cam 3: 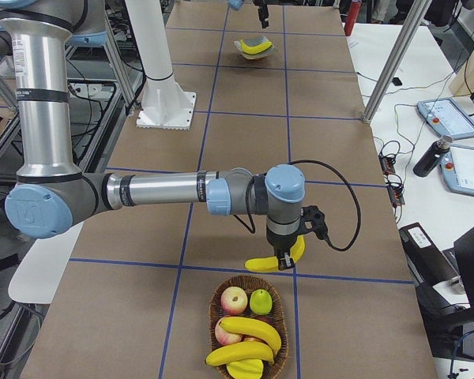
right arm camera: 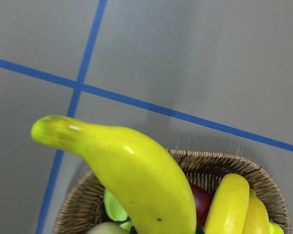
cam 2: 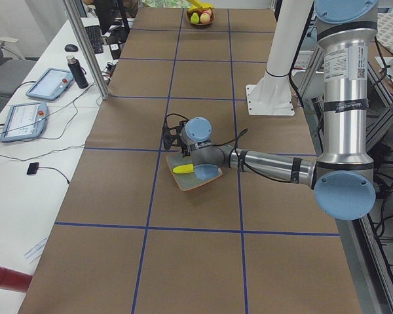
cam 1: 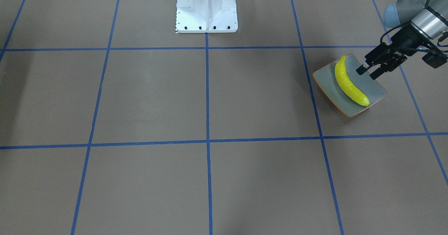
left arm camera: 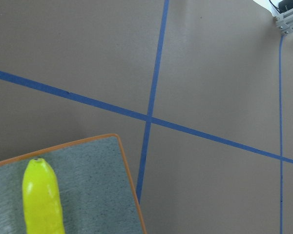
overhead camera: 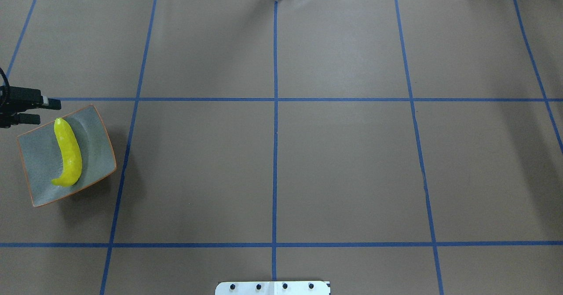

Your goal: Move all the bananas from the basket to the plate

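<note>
No legible text or numbers anywhere (the strip of print on the left arm (cam 2: 344,85) too small)

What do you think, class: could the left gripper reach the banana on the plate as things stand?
Probably yes: the left gripper hovers open at the plate's edge, close beside the banana, with nothing lying between them.

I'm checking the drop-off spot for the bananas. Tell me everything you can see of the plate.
The plate is a squarish, shallow dish, blue-grey inside with a thin orange rim and upcurved edges. It sits on the brown table on the robot's left, turned askew to the blue grid lines. One yellow banana lies along it. The open left gripper hovers by its outer edge.
</note>
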